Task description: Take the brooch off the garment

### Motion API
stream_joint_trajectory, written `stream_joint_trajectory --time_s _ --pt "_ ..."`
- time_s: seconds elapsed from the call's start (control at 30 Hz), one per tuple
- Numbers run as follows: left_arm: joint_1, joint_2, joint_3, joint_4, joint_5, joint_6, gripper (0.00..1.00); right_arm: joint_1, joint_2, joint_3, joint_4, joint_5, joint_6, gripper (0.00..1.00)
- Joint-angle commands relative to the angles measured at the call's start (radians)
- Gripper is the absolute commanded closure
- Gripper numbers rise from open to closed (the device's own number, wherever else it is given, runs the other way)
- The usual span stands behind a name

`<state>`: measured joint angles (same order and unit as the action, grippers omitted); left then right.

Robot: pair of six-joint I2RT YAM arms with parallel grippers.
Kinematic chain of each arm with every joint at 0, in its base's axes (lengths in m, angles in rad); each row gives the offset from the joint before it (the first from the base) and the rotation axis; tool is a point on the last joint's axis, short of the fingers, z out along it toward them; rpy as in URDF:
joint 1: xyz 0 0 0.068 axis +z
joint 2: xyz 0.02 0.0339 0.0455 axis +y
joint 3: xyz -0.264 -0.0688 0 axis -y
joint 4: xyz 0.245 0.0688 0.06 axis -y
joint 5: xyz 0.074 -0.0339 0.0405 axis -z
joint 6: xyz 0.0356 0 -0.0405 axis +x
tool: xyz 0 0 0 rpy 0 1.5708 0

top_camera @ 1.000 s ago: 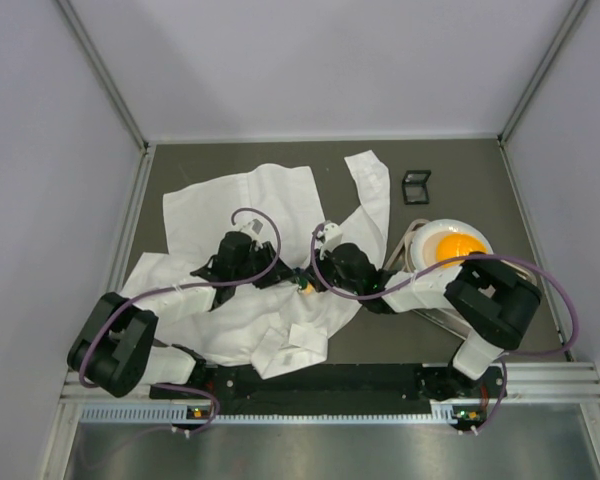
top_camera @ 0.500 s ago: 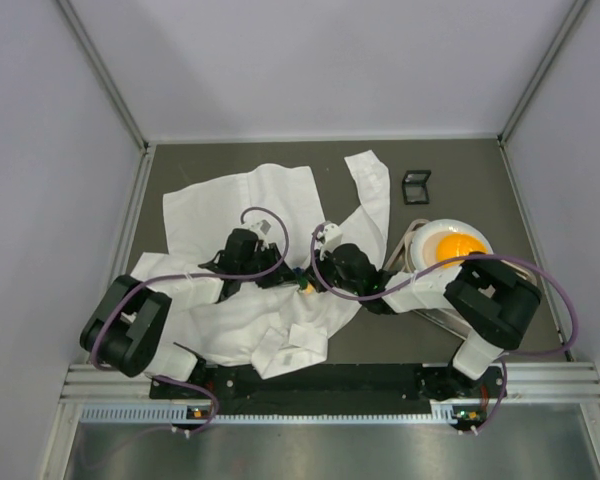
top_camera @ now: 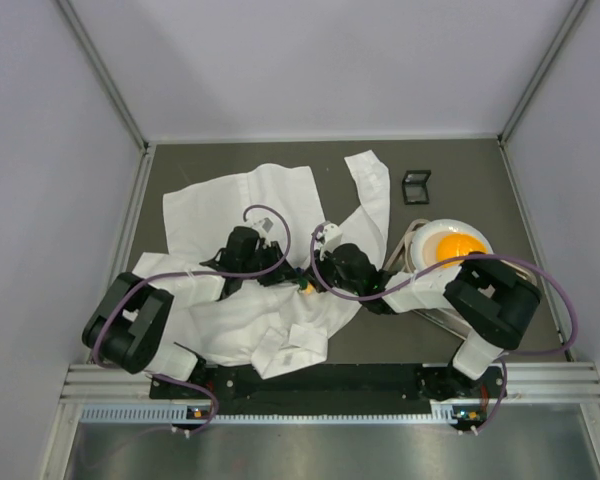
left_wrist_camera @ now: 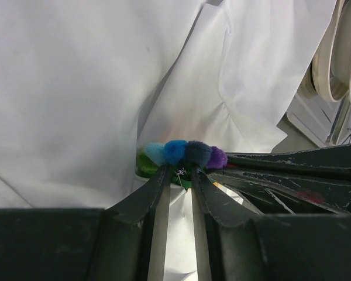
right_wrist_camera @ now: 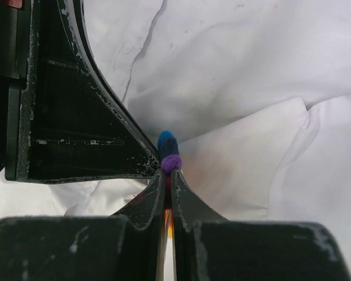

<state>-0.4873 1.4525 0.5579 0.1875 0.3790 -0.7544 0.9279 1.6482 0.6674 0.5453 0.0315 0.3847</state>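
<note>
Swung inward since a second ago, my left claw (left_wrist_camera: 179, 171) stands narrowly parted under the brooch (left_wrist_camera: 178, 152); right claw (right_wrist_camera: 168, 173) pinches it; garment (left_wrist_camera: 64, 88) apparently still pinned.

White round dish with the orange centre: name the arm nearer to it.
Right. The right arm passes close by the dish, at its near-left rim; the left arm lies over the white creased shirt, well to the dish's left.
</note>
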Motion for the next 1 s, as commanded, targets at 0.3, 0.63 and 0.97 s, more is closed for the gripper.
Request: stream_joint_trajectory --time_s 0.3,0.63,0.97 --pt "-0.004 -0.021 0.059 -0.02 -0.012 0.003 0.92 -0.001 0.016 0.012 0.053 -0.021 -0.032 1.0" --pt "-0.054 -0.027 0.137 -0.239 -0.121 -0.019 1.0 0.049 0.012 0.116 -0.139 0.064 -0.046 0.73" --pt "-0.088 -0.026 0.161 -0.31 -0.212 -0.083 1.0 0.048 -0.038 0.047 -0.081 -0.028 -0.032 0.53"
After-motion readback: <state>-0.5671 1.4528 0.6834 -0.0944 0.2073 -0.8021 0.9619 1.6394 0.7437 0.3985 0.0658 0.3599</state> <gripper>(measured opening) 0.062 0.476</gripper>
